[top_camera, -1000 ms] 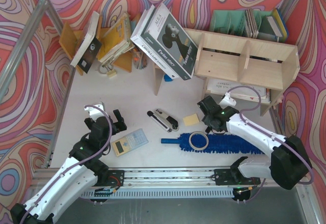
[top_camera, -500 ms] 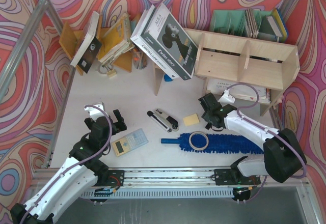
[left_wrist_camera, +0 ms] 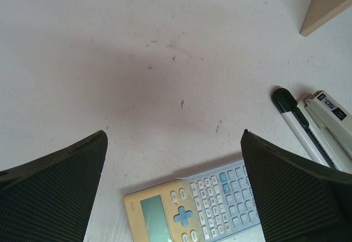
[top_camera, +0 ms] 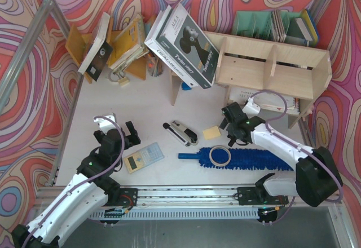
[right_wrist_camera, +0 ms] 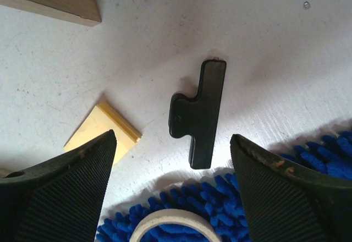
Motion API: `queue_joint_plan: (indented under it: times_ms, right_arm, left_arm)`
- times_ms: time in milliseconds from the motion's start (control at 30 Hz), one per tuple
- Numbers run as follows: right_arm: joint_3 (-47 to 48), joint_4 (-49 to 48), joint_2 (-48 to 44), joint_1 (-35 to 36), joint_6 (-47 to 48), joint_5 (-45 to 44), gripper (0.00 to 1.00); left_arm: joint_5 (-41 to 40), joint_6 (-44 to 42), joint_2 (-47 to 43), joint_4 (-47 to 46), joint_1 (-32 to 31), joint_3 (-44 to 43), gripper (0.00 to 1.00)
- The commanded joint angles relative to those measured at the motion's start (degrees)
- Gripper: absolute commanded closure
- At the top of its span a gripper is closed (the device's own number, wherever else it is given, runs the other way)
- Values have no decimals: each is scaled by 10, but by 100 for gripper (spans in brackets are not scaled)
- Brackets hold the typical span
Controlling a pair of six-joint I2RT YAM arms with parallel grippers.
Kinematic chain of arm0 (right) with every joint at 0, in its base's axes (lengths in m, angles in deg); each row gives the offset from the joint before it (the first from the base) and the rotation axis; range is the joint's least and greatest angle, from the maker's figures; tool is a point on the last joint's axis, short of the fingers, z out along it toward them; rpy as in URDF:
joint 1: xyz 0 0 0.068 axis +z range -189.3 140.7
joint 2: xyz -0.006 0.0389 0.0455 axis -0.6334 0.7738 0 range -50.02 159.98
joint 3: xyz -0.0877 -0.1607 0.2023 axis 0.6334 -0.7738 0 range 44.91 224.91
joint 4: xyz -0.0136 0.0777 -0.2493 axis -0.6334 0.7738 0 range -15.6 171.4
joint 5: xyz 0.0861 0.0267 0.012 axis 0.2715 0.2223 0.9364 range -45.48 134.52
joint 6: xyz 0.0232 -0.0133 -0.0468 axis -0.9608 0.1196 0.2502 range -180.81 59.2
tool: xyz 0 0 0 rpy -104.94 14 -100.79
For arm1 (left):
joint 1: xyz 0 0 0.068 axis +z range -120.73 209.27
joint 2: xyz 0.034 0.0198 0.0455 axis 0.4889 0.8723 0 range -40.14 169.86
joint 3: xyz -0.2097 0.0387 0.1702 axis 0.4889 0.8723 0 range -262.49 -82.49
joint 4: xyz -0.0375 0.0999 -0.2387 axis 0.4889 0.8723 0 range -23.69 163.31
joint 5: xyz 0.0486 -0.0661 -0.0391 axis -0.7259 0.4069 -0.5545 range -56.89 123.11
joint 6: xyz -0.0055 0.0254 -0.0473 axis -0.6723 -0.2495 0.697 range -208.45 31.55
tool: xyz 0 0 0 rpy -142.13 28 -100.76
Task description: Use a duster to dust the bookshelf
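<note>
Low in the top view, the left fingers (left_wrist_camera: 55,187) stand wide apart and empty over the white surface (top_camera: 146,104), a calculator (top_camera: 144,158) just beside them. Right of it the duster (top_camera: 254,159) lies flat, with a tape roll (top_camera: 219,156) resting on its fluff. Just above, the right fingers (right_wrist_camera: 60,181) gape, holding nothing, over a black clip (right_wrist_camera: 199,113). The bookshelf (top_camera: 271,70) stands farther back, upper right.

Right wrist view: duster (right_wrist_camera: 181,204) cut off at bottom edge (tape roll (right_wrist_camera: 165,218) too); left wrist: calculator (left_wrist_camera: 192,209) cropped.
</note>
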Motion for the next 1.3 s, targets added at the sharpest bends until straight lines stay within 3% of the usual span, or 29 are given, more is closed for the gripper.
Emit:
queue_joint_plan:
  times_ms: [0, 100, 267, 533, 800, 1267]
  right_arm:
    - [5, 31, -49, -1, 25, 6, 24]
    - [8, 48, -81, 22, 31, 15, 26]
    - [37, 104, -97, 135, 39, -22, 29]
    - [40, 167, -104, 243, -41, -27, 44]
    - [43, 152, -56, 286, -53, 5, 57]
    - [27, 117, -15, 301, -59, 31, 63]
  left_arm:
    - [4, -8, 1, -12, -1, 8, 2]
    - [5, -8, 3, -12, -1, 8, 2]
    - [5, -8, 5, -13, -1, 7, 2]
    - [7, -9, 11, -15, -1, 6, 2]
    - [10, -11, 18, -18, -1, 5, 2]
    - [11, -11, 16, -19, -1, 6, 2]
